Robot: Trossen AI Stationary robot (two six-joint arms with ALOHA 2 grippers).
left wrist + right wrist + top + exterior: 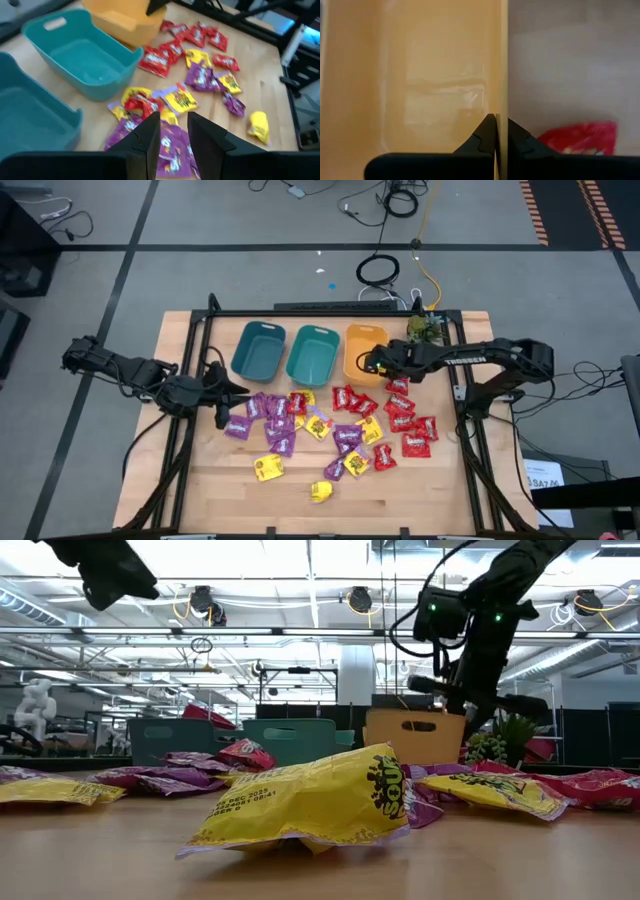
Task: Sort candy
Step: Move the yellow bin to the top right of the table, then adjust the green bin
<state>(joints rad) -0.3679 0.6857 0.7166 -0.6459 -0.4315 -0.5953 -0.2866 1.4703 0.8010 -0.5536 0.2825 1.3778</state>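
Wooden table (200,480): two teal bins (258,348) and an orange bin (362,350) are lined along the far edge. Candy (330,430) is strewn in front of them, purple to the left, red to the right, yellow mixed in. The right gripper (498,131) is clamped on the orange bin's wall. The left gripper (173,131) is held above the purple packets, fingers slightly apart and empty.
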